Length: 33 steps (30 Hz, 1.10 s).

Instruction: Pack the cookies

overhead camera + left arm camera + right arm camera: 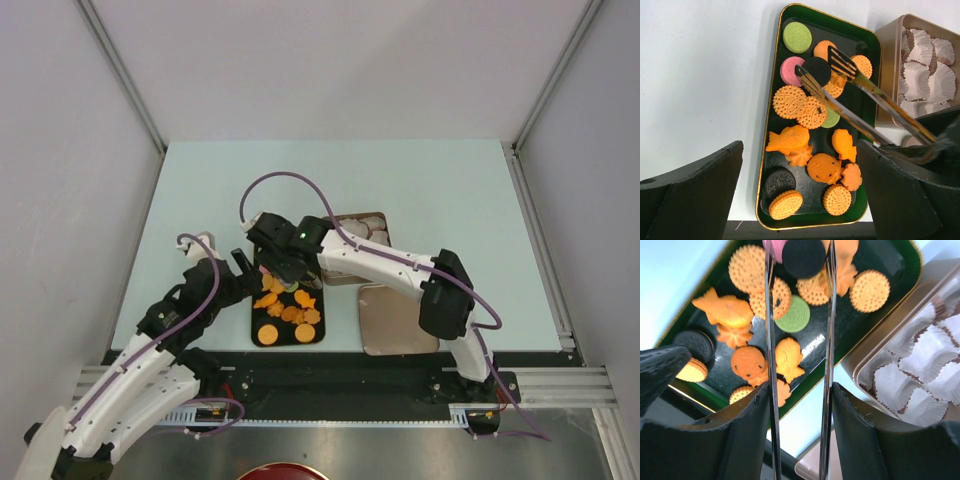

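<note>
The right gripper (799,395), fingers clamped on metal tongs (770,340), sets the tong tips either side of a dark cookie (801,257) at the tray's (768,125) far end. The other cookies (790,101) lie in the tray. The left gripper (800,145) hovers beside the tray's left edge, fingers wide apart.

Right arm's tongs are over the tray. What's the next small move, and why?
Probably squeeze the right gripper so the tongs close on the dark round cookie. Their tips sit either side of it, apparently not pinching yet, and it lies on top of other cookies, free to lift.
</note>
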Motion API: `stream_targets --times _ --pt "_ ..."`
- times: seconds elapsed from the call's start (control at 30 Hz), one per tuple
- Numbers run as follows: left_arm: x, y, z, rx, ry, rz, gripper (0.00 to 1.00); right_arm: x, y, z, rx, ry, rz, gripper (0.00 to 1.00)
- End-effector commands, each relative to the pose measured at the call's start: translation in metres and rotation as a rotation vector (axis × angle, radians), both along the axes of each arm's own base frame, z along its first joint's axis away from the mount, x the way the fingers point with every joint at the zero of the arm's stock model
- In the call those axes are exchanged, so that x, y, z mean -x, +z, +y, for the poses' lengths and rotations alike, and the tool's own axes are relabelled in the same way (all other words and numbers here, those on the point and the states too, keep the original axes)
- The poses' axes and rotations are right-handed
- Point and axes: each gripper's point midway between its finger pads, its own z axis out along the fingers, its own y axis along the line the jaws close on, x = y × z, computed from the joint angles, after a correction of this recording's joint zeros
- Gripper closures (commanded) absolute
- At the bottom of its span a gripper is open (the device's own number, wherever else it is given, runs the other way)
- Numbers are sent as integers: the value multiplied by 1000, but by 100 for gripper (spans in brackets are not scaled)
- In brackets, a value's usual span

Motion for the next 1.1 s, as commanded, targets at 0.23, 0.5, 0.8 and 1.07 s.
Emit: stream_targets --times 0.23,0.5,0.8,1.07 --pt "-3 5 -4 37 5 -21 0 0 -9 -1 55 22 12 46" --pt "-3 5 -3 36 6 -20 0 -3 -13 -6 72 13 28 51" --pt "-4 5 -4 35 6 -19 0 -14 13 -17 51 -26 -25 62" --pt "-4 6 -3 37 9 -25 0 -26 47 -28 -13 -70 -70 66"
